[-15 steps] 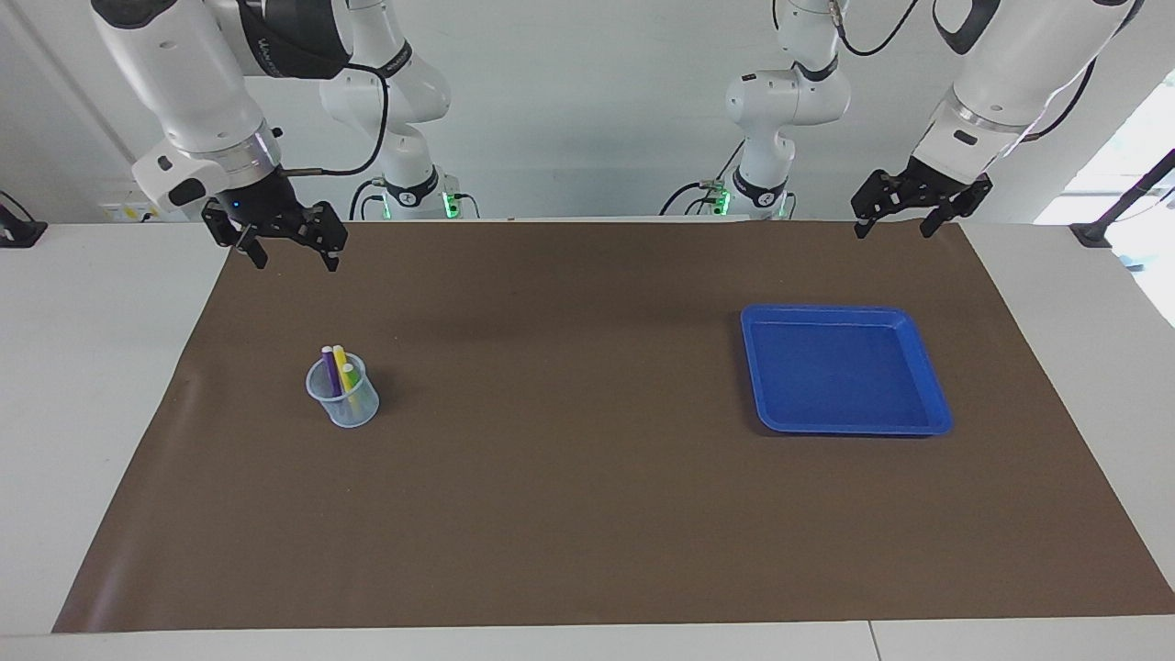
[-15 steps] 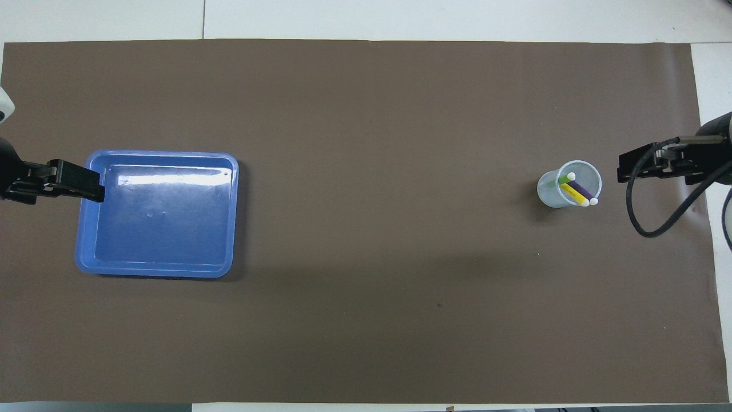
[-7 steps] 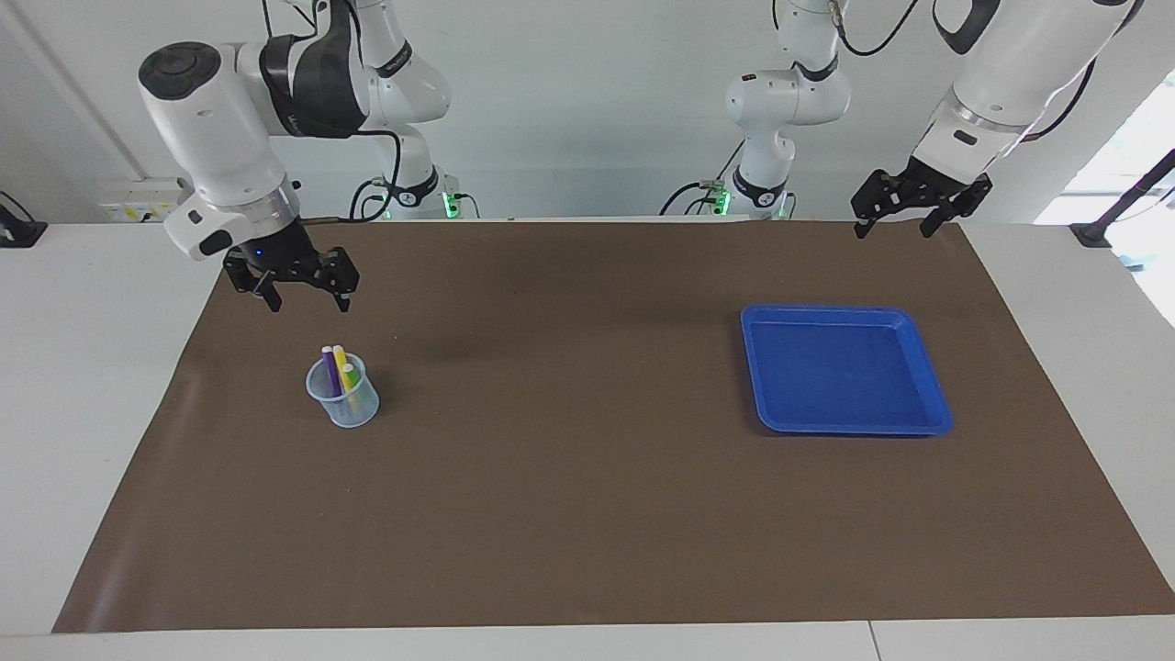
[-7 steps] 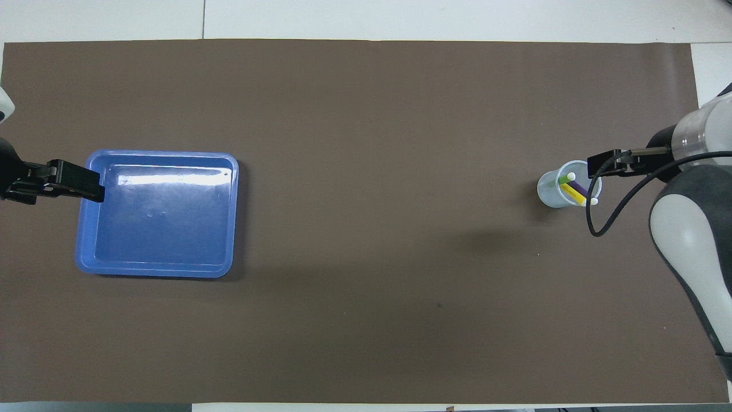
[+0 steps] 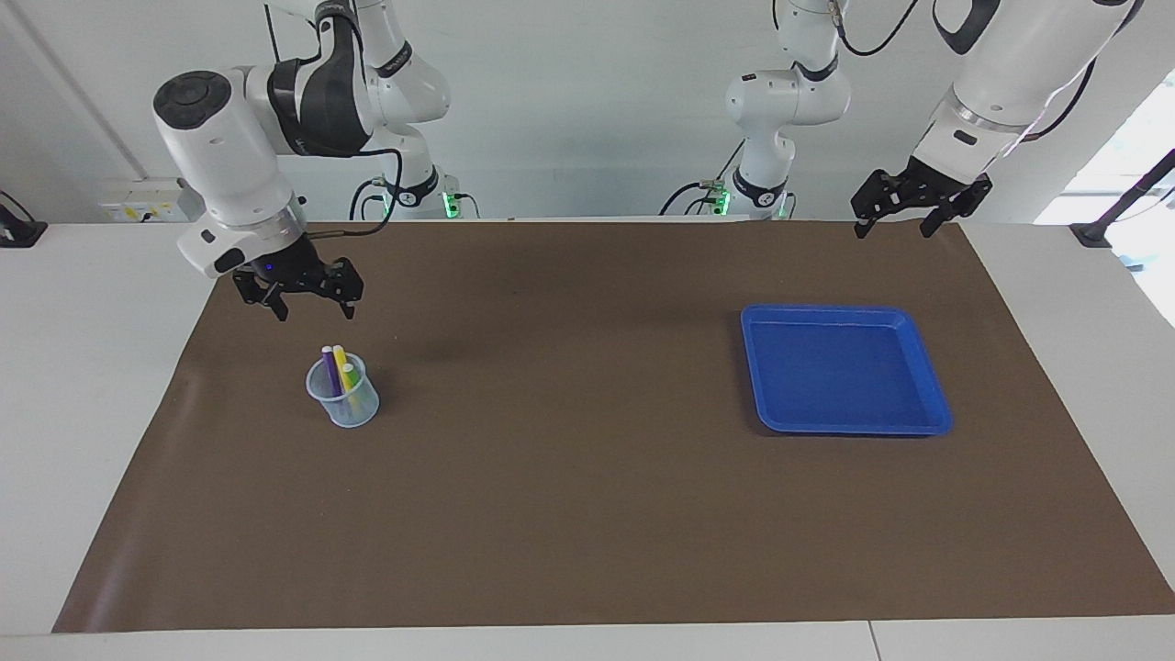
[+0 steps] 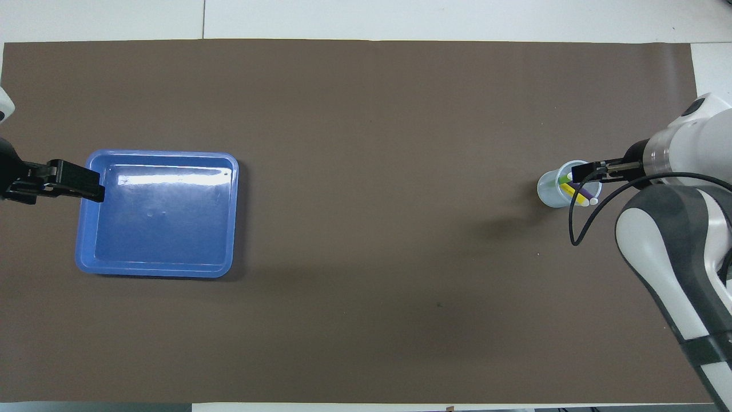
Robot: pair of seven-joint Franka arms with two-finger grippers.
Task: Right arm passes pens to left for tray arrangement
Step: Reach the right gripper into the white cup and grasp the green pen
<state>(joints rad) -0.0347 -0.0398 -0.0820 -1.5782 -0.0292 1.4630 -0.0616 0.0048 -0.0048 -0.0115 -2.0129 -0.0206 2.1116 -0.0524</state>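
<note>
Blue tray is sitting bare. Three pens are standing in the cup. Right gripper is hanging wide open, holding nothing, above them. Left gripper is waiting open, holding nothing. Nothing is passed yet.

Bright blue tray, purple, yellow and green pens, plain brown mat.

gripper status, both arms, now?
Left gripper: open, empty, waiting above the mat's edge near the shallow bright blue plastic tray.
Right gripper: open, empty, over the translucent cup of marker pens.
</note>
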